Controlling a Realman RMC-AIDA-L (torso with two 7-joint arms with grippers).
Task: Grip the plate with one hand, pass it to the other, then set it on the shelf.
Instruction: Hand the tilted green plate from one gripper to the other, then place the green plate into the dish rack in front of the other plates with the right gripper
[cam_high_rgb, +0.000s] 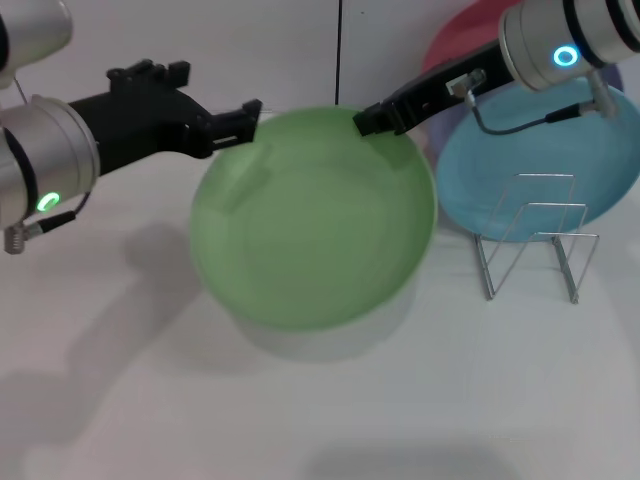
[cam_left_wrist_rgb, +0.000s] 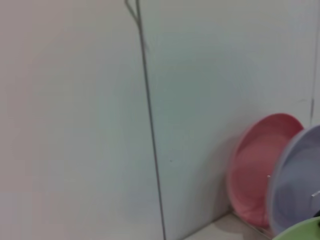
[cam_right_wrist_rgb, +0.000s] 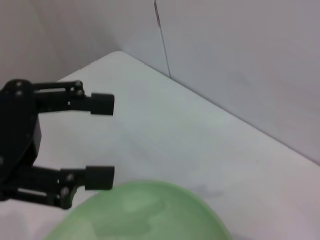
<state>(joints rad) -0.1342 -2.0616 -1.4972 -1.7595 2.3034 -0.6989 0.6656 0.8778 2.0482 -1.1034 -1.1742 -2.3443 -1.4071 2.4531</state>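
The light-green plate (cam_high_rgb: 313, 220) hung above the table, its far rim pinched in the shut jaws of the right gripper (cam_high_rgb: 368, 119). The left gripper (cam_high_rgb: 250, 115) sat just beside the rim, jaws spread wide, probably not touching. The wire rack (cam_high_rgb: 535, 235) stood beyond the right gripper.

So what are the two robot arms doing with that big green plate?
They are passing it over. The right gripper pinches the far rim of the green plate and holds it up above the table. The left gripper has its fingers open, just beside the rim. The wire shelf waits to the right with plates in it.
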